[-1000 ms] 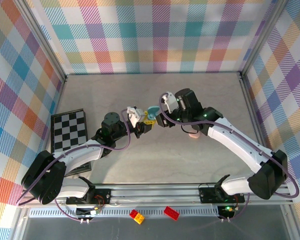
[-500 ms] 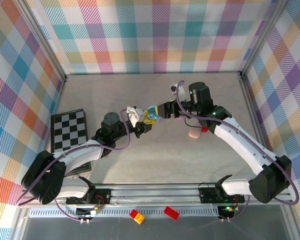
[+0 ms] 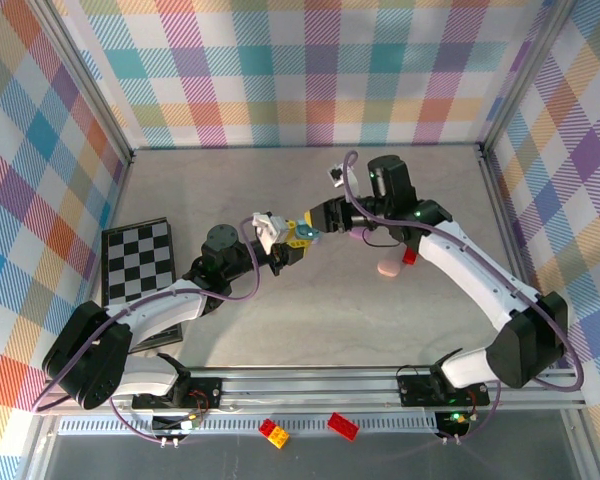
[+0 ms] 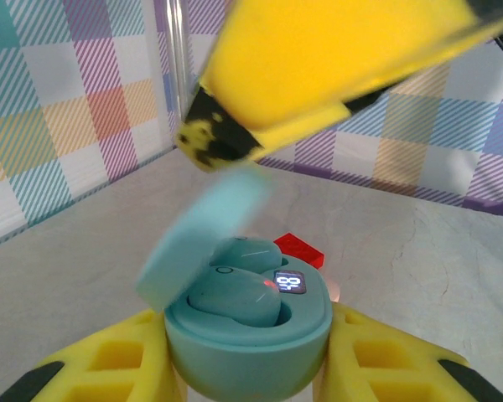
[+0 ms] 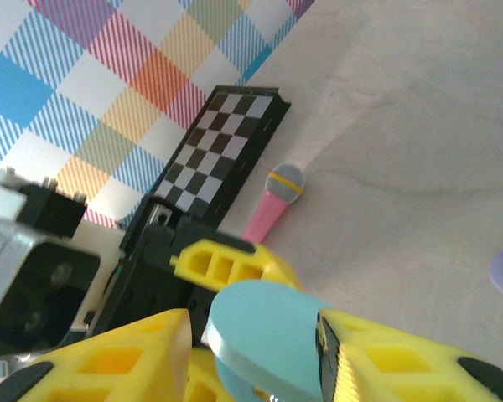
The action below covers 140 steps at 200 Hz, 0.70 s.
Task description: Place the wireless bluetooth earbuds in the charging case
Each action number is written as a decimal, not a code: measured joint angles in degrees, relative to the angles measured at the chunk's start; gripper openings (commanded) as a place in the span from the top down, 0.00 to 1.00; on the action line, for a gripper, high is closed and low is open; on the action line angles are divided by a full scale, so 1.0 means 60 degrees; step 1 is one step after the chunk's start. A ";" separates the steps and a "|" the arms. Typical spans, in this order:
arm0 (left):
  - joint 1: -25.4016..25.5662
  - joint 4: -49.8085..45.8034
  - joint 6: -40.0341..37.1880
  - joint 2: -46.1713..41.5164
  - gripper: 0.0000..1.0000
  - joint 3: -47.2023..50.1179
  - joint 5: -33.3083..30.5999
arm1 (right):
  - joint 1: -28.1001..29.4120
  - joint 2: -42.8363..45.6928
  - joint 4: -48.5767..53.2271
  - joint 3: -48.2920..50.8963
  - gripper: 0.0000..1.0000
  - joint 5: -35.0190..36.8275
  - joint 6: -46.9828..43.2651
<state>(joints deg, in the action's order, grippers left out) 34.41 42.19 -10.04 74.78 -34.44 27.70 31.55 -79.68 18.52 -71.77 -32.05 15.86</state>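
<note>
My left gripper [image 4: 247, 362] is shut on the teal charging case [image 4: 251, 339], holding it off the table near the middle [image 3: 304, 231]. The lid [image 4: 197, 243] stands tilted open. Two teal earbuds [image 4: 235, 297] lie in the case's wells beside a small lit display. My right gripper [image 5: 253, 343] straddles the lid [image 5: 268, 335]: its right finger touches the lid's edge, while a narrow gap shows at its left finger [image 5: 117, 356]. In the top view, my right gripper [image 3: 318, 218] meets the case from the right.
A pink oval case [image 3: 388, 268], a red brick [image 3: 410, 256] and a lavender piece [image 3: 365, 235] lie under my right arm. A checkerboard [image 3: 137, 262] sits at the left with a pink toy microphone [image 5: 272, 205] beside it. Two bricks [image 3: 273, 432] lie below the rail.
My right gripper drew back to the right of the case, then came in again and now has its fingers around the lid. The left gripper held still with the case.
</note>
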 measured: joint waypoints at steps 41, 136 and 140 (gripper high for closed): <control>0.0000 0.0091 0.0127 0.0000 0.68 0.0000 -0.0055 | -0.0146 0.0787 -0.0262 0.0783 0.32 0.0084 0.0605; 0.0000 0.1949 0.0969 0.0142 0.68 0.0055 -0.0342 | -0.1027 0.0171 -0.4601 0.2681 0.27 -0.2430 0.6142; 0.0000 0.1996 0.0973 0.0164 0.68 0.0055 -0.0346 | -0.1009 0.0120 -0.4761 0.2681 0.27 -0.2528 0.6309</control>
<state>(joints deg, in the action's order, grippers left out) 34.41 54.17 -4.21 75.77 -34.11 25.63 25.50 -78.96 -10.04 -55.68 -47.22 53.71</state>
